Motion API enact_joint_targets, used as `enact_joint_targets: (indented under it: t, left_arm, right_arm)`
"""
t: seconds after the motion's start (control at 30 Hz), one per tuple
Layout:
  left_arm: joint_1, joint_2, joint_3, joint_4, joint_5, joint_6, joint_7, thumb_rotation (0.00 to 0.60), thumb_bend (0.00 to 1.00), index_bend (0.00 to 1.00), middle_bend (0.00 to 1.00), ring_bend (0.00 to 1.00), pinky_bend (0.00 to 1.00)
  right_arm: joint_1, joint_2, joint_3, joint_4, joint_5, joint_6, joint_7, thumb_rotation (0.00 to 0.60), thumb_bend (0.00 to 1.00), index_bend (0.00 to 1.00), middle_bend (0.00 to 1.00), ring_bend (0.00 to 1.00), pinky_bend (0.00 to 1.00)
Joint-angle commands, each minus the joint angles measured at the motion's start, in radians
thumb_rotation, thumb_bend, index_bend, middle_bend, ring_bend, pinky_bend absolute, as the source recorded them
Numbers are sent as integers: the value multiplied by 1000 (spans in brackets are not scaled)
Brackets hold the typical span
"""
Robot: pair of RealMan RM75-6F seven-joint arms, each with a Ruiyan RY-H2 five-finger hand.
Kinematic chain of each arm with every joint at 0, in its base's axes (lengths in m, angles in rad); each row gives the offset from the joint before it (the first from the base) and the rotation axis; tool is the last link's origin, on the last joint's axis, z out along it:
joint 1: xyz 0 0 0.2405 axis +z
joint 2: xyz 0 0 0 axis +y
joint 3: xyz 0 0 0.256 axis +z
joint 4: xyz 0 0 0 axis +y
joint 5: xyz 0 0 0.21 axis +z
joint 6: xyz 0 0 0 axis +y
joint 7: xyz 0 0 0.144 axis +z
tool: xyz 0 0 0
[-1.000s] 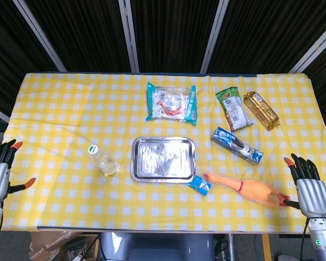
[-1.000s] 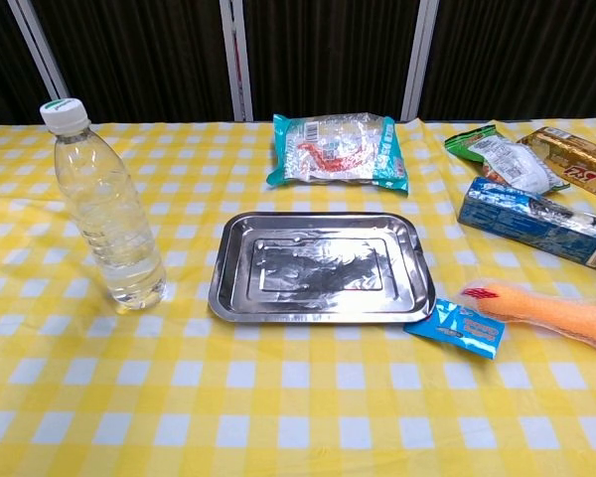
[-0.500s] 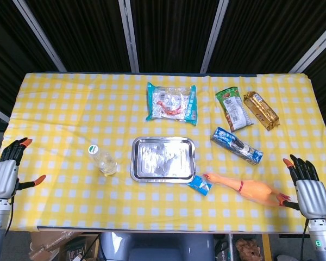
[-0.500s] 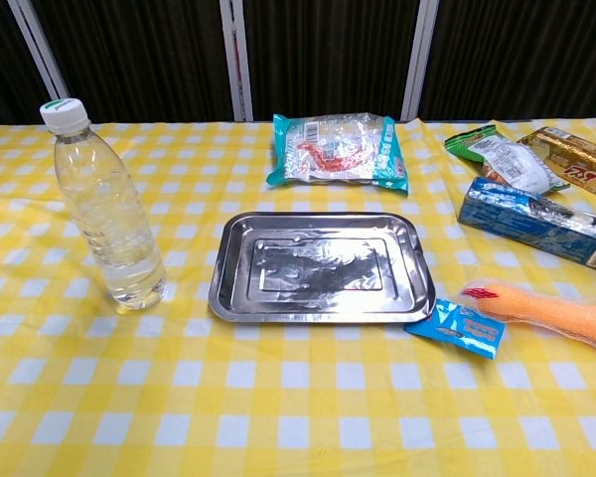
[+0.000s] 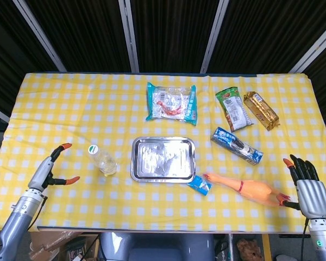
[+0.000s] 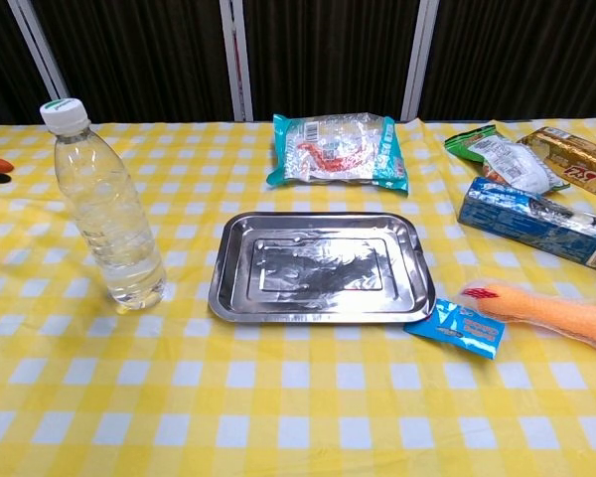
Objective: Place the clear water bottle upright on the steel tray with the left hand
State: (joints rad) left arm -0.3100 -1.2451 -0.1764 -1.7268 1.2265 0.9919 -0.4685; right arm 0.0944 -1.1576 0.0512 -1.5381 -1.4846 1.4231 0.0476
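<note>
Clear plastic: the water bottle [image 6: 104,206] stands upright on the yellow check cloth [image 6: 278,397], cap up, just off the left edge of the steel tray [image 6: 419,298] and not on it.
Left hand: the left hand [image 5: 50,169] has swung in over the table from the edge where it sat half a second ago, and now lies short of the bottle, on its outer side.
Left fingers: spread wide with nothing between them; the orange fingertips [image 5: 73,179] point toward the bottle, and in the chest view they only just poke in at the left border.
Gap: bottle and fingers are near but apart, no touch yet.
Right hand: the right hand [image 5: 306,187] is parked at the table's near right corner, as before, fingers apart and empty, its thumb close to the tail of the rubber chicken [image 5: 244,187].
Tray: bare and shiny, beyond the bottle as seen from the left fingers.
Meaning: the reach has begun; the grasp, lift and placing are all still to do.
Next: likely close in around the bottle's body, keeping it upright.
</note>
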Motion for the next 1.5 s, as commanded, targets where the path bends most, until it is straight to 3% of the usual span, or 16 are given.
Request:
enact_joint_targets:
  t: [0.03, 0.53, 0.7, 0.97, 1.17, 1.5]
  left_arm:
    - [-30, -37, -4, 3, -1, -35, -36, 600, 126, 114, 43, 0, 13]
    - [-91, -206, -29, 70, -70, -26, 31, 600, 130, 128, 84, 0, 13]
    - [-106, -243, -32, 87, -86, -16, 77, 600, 242, 180, 171, 0, 13]
    - [-124, -291, -38, 109, -110, 19, 169, 600, 314, 271, 264, 0, 25]
    - [-119, -307, -47, 104, -119, 64, 212, 600, 402, 454, 435, 0, 92]
    - [-93, -235, -63, 8, -104, 99, 196, 600, 434, 515, 489, 15, 98]
  right_arm:
    - [0, 2, 0, -2, -2, 1, 3, 600, 49, 110, 0, 0, 0]
    - [-5, 15, 1, -3, -6, 10, 35, 600, 50, 111, 0, 0, 0]
    - [-5, 16, 3, -2, -5, 12, 39, 600, 49, 111, 0, 0, 0]
    - [-7, 21, 4, 0, -4, 14, 50, 600, 49, 111, 0, 26, 0]
    - [-7, 21, 5, -1, -7, 18, 48, 600, 50, 111, 0, 29, 0]
    - [-7, 18, 4, 0, -7, 17, 43, 600, 49, 111, 0, 29, 0]
